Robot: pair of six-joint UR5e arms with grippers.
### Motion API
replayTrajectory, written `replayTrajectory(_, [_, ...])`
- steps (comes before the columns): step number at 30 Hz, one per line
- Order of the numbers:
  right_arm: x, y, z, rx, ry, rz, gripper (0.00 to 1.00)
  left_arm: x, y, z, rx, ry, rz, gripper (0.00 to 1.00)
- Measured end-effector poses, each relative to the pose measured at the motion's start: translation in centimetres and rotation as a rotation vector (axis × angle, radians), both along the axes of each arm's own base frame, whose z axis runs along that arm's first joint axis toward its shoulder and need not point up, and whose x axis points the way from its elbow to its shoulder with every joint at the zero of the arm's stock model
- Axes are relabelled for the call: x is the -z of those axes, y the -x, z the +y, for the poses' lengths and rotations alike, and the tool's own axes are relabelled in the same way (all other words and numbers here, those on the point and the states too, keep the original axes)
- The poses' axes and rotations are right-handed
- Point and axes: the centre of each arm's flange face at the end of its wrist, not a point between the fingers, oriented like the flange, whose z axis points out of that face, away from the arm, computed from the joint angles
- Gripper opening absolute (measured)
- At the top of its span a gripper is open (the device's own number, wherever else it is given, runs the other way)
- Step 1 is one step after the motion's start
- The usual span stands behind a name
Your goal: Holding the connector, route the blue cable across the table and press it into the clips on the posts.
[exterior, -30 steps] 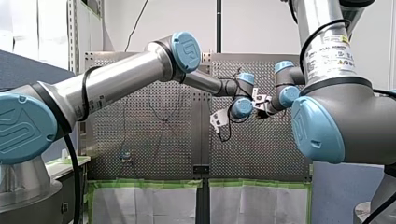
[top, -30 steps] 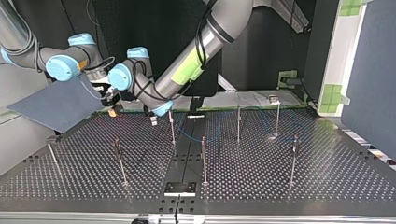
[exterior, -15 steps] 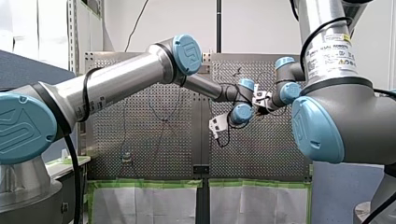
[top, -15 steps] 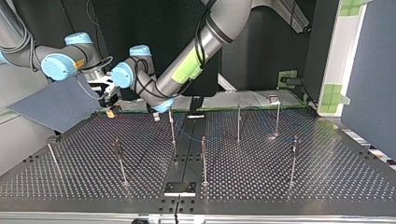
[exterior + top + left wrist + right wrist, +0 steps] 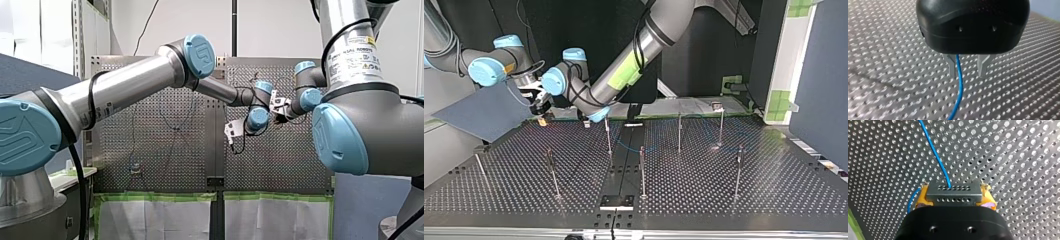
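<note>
The blue cable is running out between the metal fingers of my left tool in the left wrist view, hugging one finger. That tool is standing spread, so the cable is threading through loosely, with the perforated counter lying beneath.

Over to the right wrist view: my right tool is pinching the grey connector between its yellow pads, and the cable is leaving the connector's far face, heading away ahead of the tool.

Top view now: both wrists are crowding the upper left of the frame, my right arm coming in further left, my left arm slanting down from the top. The posts are standing across the middle. A faint blue line is showing low between the centre posts; whether it is sitting in any of the clips I cannot tell. No bins or trays are showing.

Front view: the wrists are meeting right of centre, tools too small to read.

For this step, I reckon the right tool should be gripping the connector firmly while the left is letting the cable slide, lining it up above each clip before pressing down.
</note>
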Motion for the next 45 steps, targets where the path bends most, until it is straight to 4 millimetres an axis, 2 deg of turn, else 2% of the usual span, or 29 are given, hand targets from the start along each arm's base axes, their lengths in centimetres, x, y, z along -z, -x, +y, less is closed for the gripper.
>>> replayTrajectory(4, [0.0, 0.0, 0.0, -0.004, 0.0, -0.001, 0.0, 0.1, 0.5, -0.2, 0.037, -0.045, 0.025, 0.47])
replayTrajectory(6, [0.0, 0.0, 0.0, -0.005, 0.001, -0.001, 0.0, 0.0, 0.7, -0.2, 0.042, -0.073, 0.034, 0.43])
replayTrajectory(8, [0.0, -0.1, 0.0, -0.006, 0.001, -0.002, 0.0, 0.0, 0.9, -0.1, 0.041, -0.099, 0.041, 0.33])
replayTrajectory(9, [0.0, -0.1, 0.0, -0.006, 0.002, -0.002, 0.0, -0.1, 0.9, -0.1, 0.042, -0.108, 0.044, 0.33])
replayTrajectory(11, [0.0, -0.1, 0.0, -0.008, 0.002, -0.003, 0.0, -0.1, 0.7, 0.1, 0.049, -0.13, 0.051, 0.2])
replayTrajectory(12, [0.0, -0.1, 0.0, -0.009, 0.003, -0.003, 0.0, -0.1, 0.6, 0.2, 0.054, -0.138, 0.054, 0.2])
replayTrajectory(13, [0.0, -0.1, 0.0, -0.01, 0.003, -0.003, 0.0, -0.2, 0.5, 0.3, 0.06, -0.145, 0.057, 0.15])
replayTrajectory(15, [0.0, -0.1, 0.0, -0.012, 0.003, -0.004, 0.0, -0.4, 0.3, 0.3, 0.075, -0.159, 0.059, 0.15])
replayTrajectory(16, [0.0, -0.1, 0.0, -0.012, 0.003, -0.004, 0.0, -0.6, 0.2, 0.3, 0.081, -0.164, 0.058, 0.2])
replayTrajectory(17, [0.0, -0.1, 0.0, -0.012, 0.003, -0.004, 0.0, -0.7, 0.2, 0.3, 0.089, -0.171, 0.057, 0.15])
replayTrajectory(18, [0.0, -0.1, 0.0, -0.013, 0.004, -0.004, 0.0, -0.8, 0.1, 0.2, 0.096, -0.176, 0.056, 0.15])
replayTrajectory(20, [0.0, -0.1, 0.0, -0.013, 0.004, -0.004, 0.0, -0.9, 0.0, 0.1, 0.113, -0.189, 0.057, 0.0])
replayTrajectory(25, [0.0, -0.1, 0.0, -0.012, 0.005, -0.007, 0.0, -1.0, 0.1, 0.0, 0.116, -0.204, 0.056, 0.0])
replayTrajectory(32, [0.0, 0.0, -0.1, -0.01, 0.004, -0.008, 0.0, -0.5, -0.3, 0.9, 0.046, -0.181, 0.061, 0.0])
replayTrajectory(45, [-0.7, 0.0, 0.0, -0.014, 0.011, -0.011, 0.0, -2.5, -0.1, 1.6, -0.059, -0.054, 0.016, 0.0])
